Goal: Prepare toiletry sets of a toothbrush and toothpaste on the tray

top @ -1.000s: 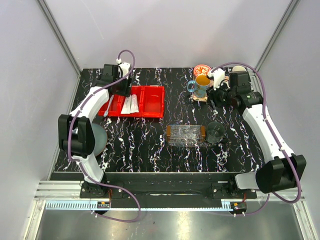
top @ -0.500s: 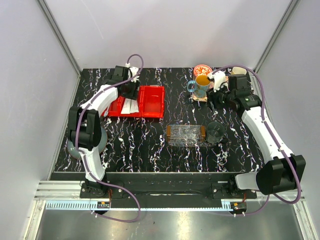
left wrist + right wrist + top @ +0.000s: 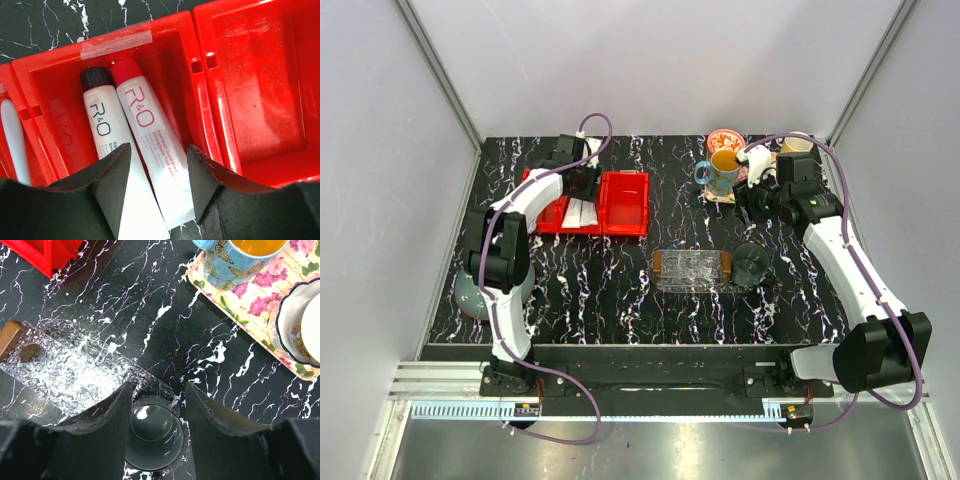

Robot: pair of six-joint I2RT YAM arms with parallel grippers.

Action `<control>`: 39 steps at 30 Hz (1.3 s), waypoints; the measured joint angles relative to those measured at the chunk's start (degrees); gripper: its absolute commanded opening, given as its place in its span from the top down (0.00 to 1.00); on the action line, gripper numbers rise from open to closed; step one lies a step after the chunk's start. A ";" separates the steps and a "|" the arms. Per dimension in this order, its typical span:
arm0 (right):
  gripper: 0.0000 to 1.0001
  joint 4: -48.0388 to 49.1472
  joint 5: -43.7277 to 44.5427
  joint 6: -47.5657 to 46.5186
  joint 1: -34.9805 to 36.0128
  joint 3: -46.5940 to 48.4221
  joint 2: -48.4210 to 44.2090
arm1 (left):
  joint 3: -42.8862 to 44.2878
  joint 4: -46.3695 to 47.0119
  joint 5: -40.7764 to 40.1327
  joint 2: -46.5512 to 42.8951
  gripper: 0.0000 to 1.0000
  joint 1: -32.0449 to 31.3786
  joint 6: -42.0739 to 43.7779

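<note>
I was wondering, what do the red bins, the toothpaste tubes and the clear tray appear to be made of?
Red bins: likely moulded hard plastic, glossy, judging by sharp highlights on the walls. Toothpaste tubes: probably soft plastic, smooth white with printed lettering. Tray: looks like clear plastic with a crinkled texture that glints; its brown end could be wood or plastic.

The bins (image 3: 625,203) stand side by side near the table's (image 3: 620,290) far-left corner. Two tubes (image 3: 145,145) lie together in the middle bin, and the toothbrush (image 3: 15,140) lies in the bin to their left. The tray (image 3: 692,270) lies near the table's middle, with a cup (image 3: 751,264) just beside its right end. Behind them, toward the far-right corner, a mug tray (image 3: 250,305) carries mugs (image 3: 724,170).
</note>
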 measured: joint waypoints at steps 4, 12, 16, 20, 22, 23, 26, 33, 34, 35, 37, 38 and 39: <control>0.48 0.02 0.00 0.00 0.00 0.00 0.00 | 0.20 -0.17 -0.24 1.16 0.49 -0.13 -0.46; 0.47 0.04 -0.02 0.00 0.00 -0.11 0.00 | 0.20 -1.73 -0.48 2.34 0.49 -0.17 -0.92; 0.47 0.04 -0.02 0.00 0.00 -0.11 0.00 | 0.20 -2.10 -0.66 2.43 0.49 -0.17 -0.94; 0.47 0.04 -0.02 0.00 0.00 -0.11 0.00 | 0.20 -2.10 -0.68 2.99 0.49 -0.26 -0.94; 0.47 0.07 -0.02 0.00 0.00 -0.11 0.00 | 0.20 -2.14 -0.72 3.26 0.49 -0.39 -0.94; 0.47 0.07 -0.02 0.00 0.00 -0.11 0.02 | 0.20 -2.10 -0.81 3.37 0.49 -0.42 -0.94; 0.47 0.07 -0.02 0.00 0.00 -0.11 0.07 | 0.24 -2.08 -1.07 3.58 0.50 -0.44 -0.96; 0.47 0.09 -0.04 0.00 0.00 -0.11 0.44 | 0.39 -2.08 -1.31 3.82 0.46 -0.50 -1.09; 0.47 0.07 -0.04 0.00 0.00 -0.11 0.46 | 0.50 -2.05 -1.40 3.96 0.45 -0.50 -1.09; 0.47 0.09 -0.04 0.00 0.00 -0.11 0.46 | 0.66 -2.08 -1.57 4.20 0.44 -0.55 -1.07; 0.47 0.07 -0.04 0.00 0.00 -0.09 0.48 | 1.16 -1.99 -1.68 4.79 0.43 -0.55 -1.14; 0.47 0.09 -0.04 0.00 0.00 -0.11 0.50 | 1.18 -1.79 -1.84 4.96 0.42 -0.52 -1.09; 0.47 0.09 -0.04 0.00 0.00 -0.11 0.52 | 1.25 -1.62 -2.19 5.18 0.42 -0.52 -1.11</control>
